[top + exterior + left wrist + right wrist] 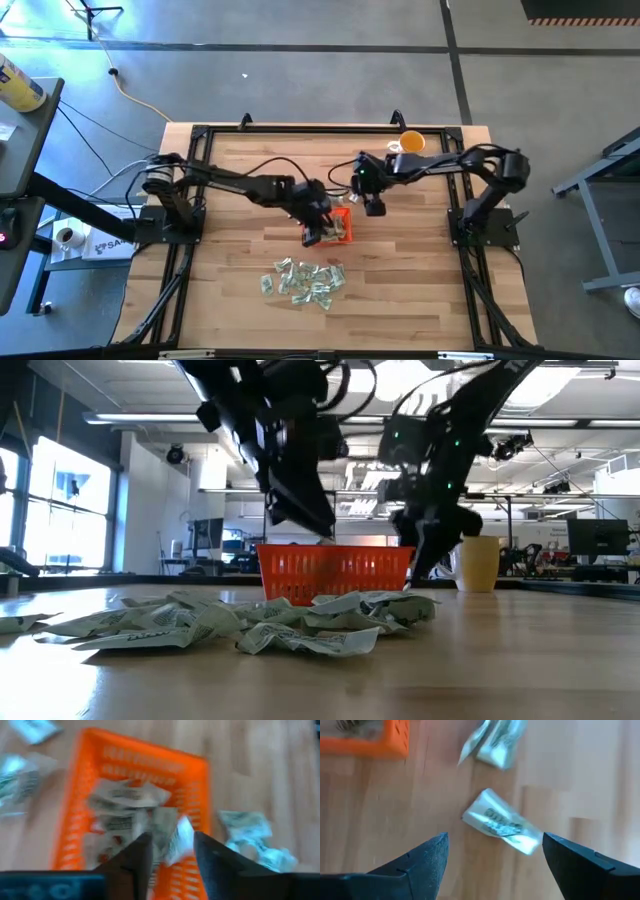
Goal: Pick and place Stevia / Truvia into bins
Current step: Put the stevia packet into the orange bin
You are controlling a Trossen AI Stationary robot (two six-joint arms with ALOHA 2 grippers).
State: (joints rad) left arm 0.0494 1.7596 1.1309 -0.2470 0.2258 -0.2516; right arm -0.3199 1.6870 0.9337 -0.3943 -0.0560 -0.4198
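Many thin, crumpled packets (pixel 303 280) look light and limp; spread right tool (pixel 492 851) should pinch across an edge.

One tray (pixel 343 226), one cup (pixel 412 142), many packets (pixel 303 279)

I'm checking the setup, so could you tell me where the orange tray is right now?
In the high view, the orange tray sits near the table's middle, directly under the left gripper, with the pile of sweetener packets just in front of it.
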